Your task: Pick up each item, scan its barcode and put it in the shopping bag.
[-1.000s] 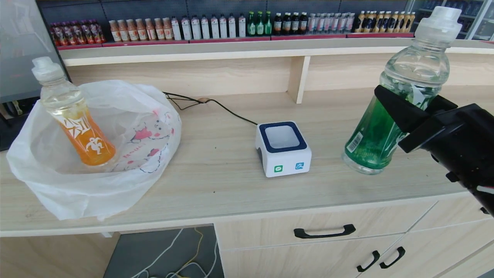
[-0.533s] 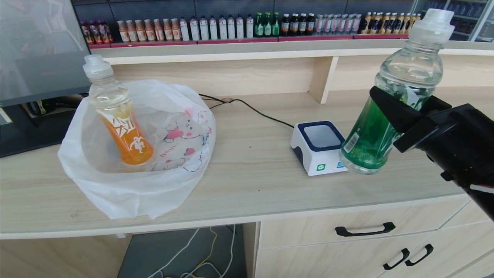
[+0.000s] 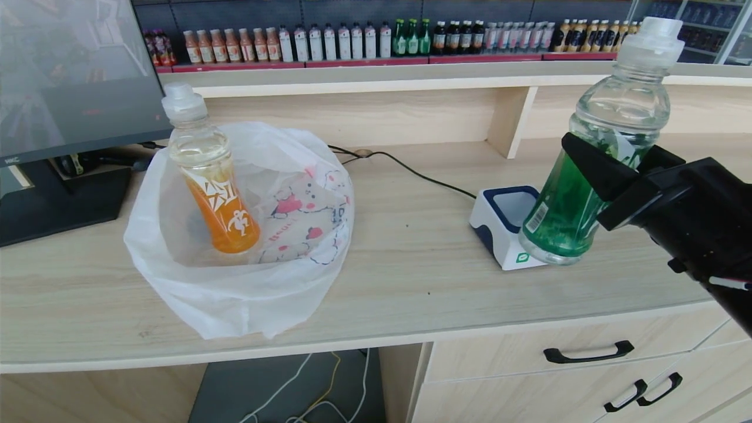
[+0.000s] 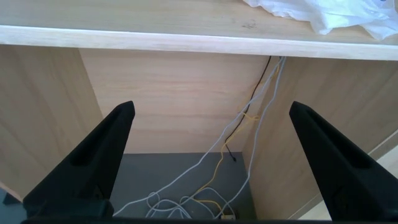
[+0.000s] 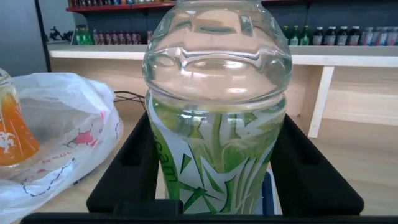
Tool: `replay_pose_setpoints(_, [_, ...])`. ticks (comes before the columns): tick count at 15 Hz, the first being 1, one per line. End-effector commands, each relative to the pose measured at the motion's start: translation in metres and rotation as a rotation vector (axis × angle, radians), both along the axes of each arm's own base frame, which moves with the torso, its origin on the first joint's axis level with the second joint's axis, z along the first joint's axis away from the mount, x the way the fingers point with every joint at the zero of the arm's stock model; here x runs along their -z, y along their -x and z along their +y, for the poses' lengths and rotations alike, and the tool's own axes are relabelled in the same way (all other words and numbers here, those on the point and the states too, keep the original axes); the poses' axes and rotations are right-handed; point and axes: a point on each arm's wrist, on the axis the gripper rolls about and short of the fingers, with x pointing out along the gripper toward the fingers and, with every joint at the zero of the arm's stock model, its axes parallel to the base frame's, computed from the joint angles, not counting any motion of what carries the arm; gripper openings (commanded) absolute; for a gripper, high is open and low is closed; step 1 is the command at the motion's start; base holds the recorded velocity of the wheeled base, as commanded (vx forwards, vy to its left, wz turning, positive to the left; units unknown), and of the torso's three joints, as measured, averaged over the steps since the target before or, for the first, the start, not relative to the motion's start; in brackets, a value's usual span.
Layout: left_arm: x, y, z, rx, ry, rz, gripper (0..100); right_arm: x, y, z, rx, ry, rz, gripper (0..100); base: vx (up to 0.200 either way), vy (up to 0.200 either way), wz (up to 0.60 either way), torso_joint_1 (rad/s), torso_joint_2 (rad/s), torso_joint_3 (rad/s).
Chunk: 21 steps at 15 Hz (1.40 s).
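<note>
Right gripper (image 3: pixel 623 165) clamps the green bottle (image 3: pixel 564 217) at mid-body. The bottle is tilted, with its base over the scanner (image 3: pixel 499 226) on the right of the tabletop (image 3: pixel 411 270). Orange bottle (image 3: pixel 220 200) stands leaning inside the shopping bag (image 3: pixel 235 294), left of the scanner. Left gripper (image 4: pixel 210 111) sits below the tabletop's near edge, fingers spread wide, holding nothing.

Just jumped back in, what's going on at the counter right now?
The right gripper is shut on the green bottle and holds it tilted, right at the scanner. The orange bottle already stands in the shopping bag. The left gripper is open with nothing in it, low in front of the counter.
</note>
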Motion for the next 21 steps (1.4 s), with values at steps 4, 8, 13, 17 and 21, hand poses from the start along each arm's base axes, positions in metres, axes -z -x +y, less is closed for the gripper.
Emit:
replay_pose_setpoints(4, [0.0, 0.0, 0.0, 0.0, -0.001, 0.0, 100, -0.009, -0.003, -0.003, 0.017, 0.01, -0.046, 0, 0.0, 0.0, 0.0, 0.0, 0.0, 0.0])
replay_pose_setpoints(8, [0.0, 0.0, 0.0, 0.0, -0.004, 0.0, 100, -0.027, -0.017, -0.02, -0.054, 0.25, -0.213, 0, 0.0, 0.0, 0.0, 0.0, 0.0, 0.0])
replay_pose_setpoints(13, [0.0, 0.0, 0.0, 0.0, -0.004, 0.0, 100, -0.053, -0.017, -0.012, -0.117, 0.519, -0.435, 0, 0.0, 0.0, 0.0, 0.0, 0.0, 0.0])
replay_pose_setpoints(17, [0.0, 0.0, 0.0, 0.002, -0.004, 0.0, 100, -0.033, -0.021, 0.039, -0.141, 0.721, -0.586, 0, 0.0, 0.0, 0.0, 0.0, 0.0, 0.0])
replay_pose_setpoints(21, [0.0, 0.0, 0.0, 0.0, -0.004, 0.0, 100, -0.015, -0.043, 0.046, -0.119, 0.935, -0.745, 0, 0.0, 0.0, 0.0, 0.0, 0.0, 0.0])
